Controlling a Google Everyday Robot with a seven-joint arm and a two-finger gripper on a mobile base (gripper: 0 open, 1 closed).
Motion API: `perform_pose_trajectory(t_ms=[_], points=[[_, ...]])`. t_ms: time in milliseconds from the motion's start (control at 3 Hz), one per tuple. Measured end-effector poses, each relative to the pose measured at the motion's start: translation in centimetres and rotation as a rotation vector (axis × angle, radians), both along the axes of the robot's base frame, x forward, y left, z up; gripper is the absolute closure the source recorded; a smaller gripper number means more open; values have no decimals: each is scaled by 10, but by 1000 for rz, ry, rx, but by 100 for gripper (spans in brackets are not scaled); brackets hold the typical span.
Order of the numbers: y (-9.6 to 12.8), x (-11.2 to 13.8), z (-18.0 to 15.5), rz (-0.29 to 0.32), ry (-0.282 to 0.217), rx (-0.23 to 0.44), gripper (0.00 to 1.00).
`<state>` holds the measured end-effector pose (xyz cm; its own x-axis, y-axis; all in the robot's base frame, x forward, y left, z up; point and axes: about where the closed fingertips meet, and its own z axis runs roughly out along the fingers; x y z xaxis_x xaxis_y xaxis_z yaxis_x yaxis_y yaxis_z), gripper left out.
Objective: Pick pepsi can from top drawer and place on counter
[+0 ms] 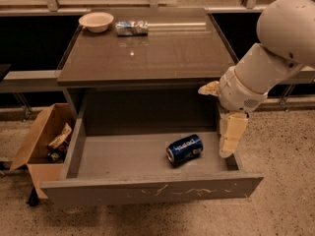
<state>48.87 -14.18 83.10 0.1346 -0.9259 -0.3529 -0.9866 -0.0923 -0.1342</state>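
The dark blue pepsi can (184,149) lies on its side on the floor of the open top drawer (147,188), right of its middle. The drawer is pulled out from under the glossy dark brown counter (147,53). My gripper (230,137) hangs at the end of the white arm over the drawer's right wall, just right of the can and a little above it, not touching it. It holds nothing.
A white bowl (96,21) and a silvery wrinkled packet (131,27) sit at the back of the counter. An open brown cardboard box (42,141) with scraps stands on the floor left of the drawer. Speckled floor lies to the right.
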Motion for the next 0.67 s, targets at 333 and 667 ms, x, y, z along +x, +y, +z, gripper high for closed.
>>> perform_pose_trajectory(t_ms=[333,667], points=[[0,11,-14,10,-14,-48,0],[-1,39,-50,72,-41,-61,0]])
